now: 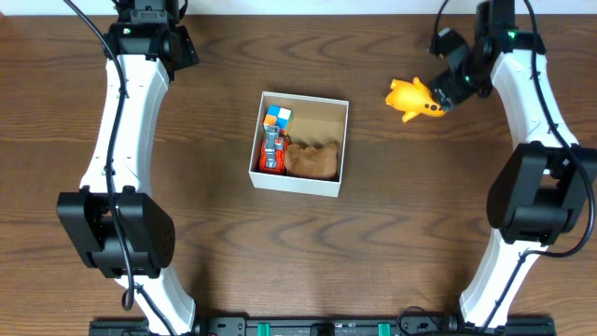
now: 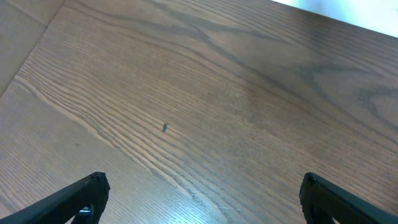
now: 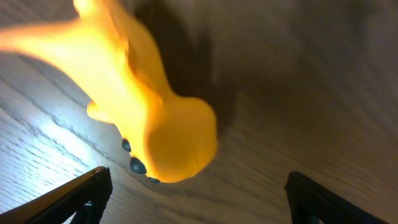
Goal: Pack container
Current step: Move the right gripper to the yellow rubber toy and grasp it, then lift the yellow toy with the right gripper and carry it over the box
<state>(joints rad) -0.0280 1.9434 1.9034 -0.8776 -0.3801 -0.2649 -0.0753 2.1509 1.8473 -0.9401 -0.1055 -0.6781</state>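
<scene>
The container [image 1: 297, 182], a square white box with a brown inside, sits mid-table. Inside it lie a blue, white and orange cube [image 1: 277, 117], a red toy car [image 1: 271, 151] and a brown plush [image 1: 312, 161]. A yellow toy animal [image 1: 413, 98] lies on the table to the container's right. My right gripper [image 1: 445, 96] hovers at that toy's right end, open. In the right wrist view the yellow toy [image 3: 155, 118] lies just ahead of the open right gripper [image 3: 199, 194], not between its fingers. My left gripper [image 2: 202, 190] is open over bare wood.
The left arm [image 1: 126, 112] reaches up the table's left side, with its wrist [image 1: 149, 33] at the far edge. The right arm [image 1: 536, 121] runs along the right side. Both arm bases stand at the near edge.
</scene>
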